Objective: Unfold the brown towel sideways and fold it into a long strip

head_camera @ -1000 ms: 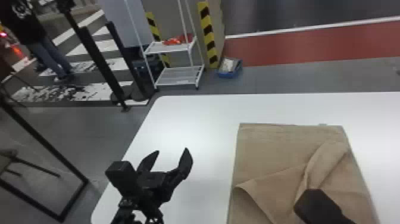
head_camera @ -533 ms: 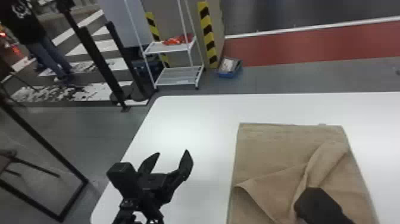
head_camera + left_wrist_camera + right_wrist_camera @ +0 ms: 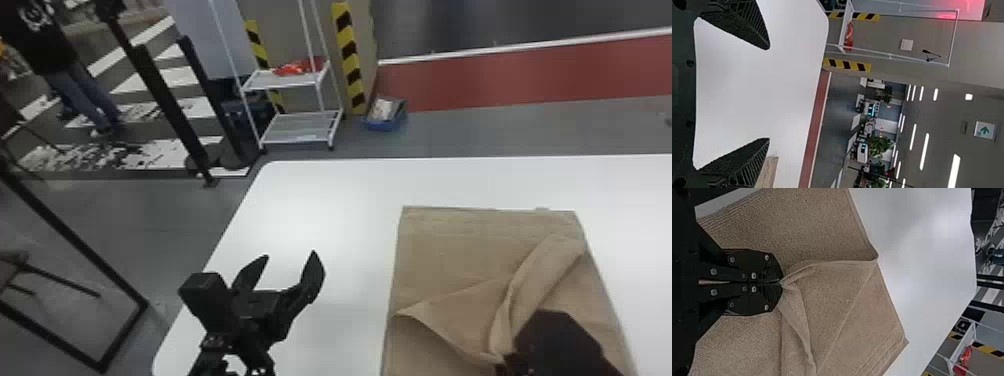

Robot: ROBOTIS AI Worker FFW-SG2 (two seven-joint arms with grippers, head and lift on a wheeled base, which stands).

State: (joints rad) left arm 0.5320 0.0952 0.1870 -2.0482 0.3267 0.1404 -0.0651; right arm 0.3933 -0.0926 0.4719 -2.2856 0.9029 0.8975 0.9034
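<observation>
White table [image 3: 330,200], brown towel [image 3: 460,255] seemingly pinched in closed right tool [image 3: 555,340], left tool [image 3: 289,254] wide open, empty

Site Type: Indoor Workshop or Lab Hall

Head view: black posts [image 3: 165,102] at 10 o'clock; white rack [image 3: 282,85] at 11 o'clock; hazard striping [image 3: 349,60] at 12 o'clock; red floor band [image 3: 525,75] at 2 o'clock. Left wrist view: ceiling strip lights [image 3: 924,150], green arrow sign [image 3: 985,130], distant lit screens [image 3: 871,109].

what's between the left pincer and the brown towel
Only a bare stretch of the white tabletop lies between the left pincer and the brown towel, as the head view shows.
</observation>
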